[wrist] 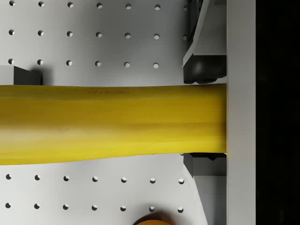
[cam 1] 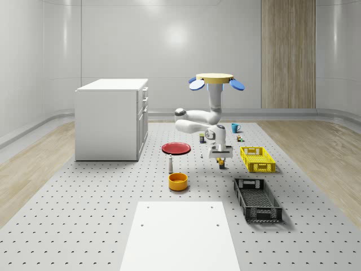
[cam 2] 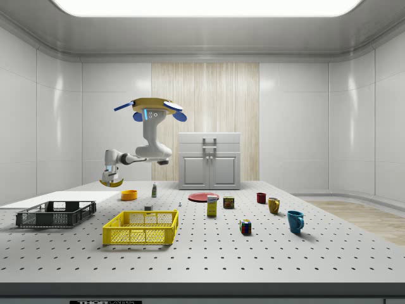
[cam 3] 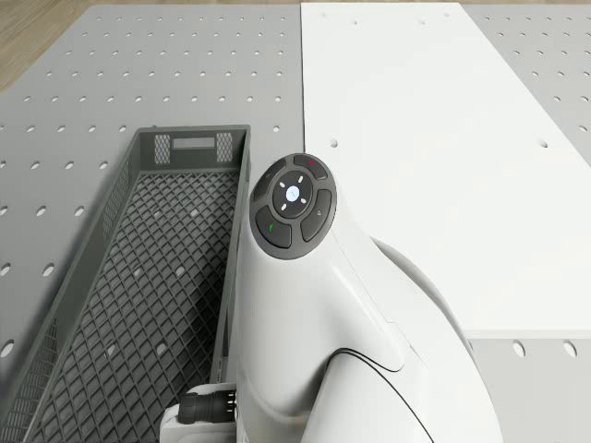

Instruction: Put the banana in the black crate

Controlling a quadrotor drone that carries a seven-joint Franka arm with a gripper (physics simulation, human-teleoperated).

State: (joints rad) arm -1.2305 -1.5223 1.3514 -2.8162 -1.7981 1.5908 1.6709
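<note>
My gripper point(cam 1: 220, 155) is shut on the yellow banana point(cam 1: 221, 163) and holds it in the air above the table. In the side view the gripper point(cam 2: 111, 178) carries the banana point(cam 2: 112, 184) just past the right end of the black crate point(cam 2: 56, 213). The wrist view has the banana point(wrist: 112, 122) lying crosswise between both fingers point(wrist: 202, 70). The black crate point(cam 1: 258, 199) is empty; it lies nearer the camera, to the right of the banana and apart from it. The drone point(cam 1: 216, 80) hovers high over the table, its arm point(cam 3: 314, 305) reaching down beside the black crate point(cam 3: 138, 295).
A yellow crate point(cam 1: 258, 158) lies just right of the gripper. An orange bowl point(cam 1: 177, 180), a small bottle point(cam 1: 170, 164) and a red plate point(cam 1: 176, 148) sit to its left. A white cabinet point(cam 1: 113, 118) stands at the back left. A white board point(cam 1: 180, 234) covers the front.
</note>
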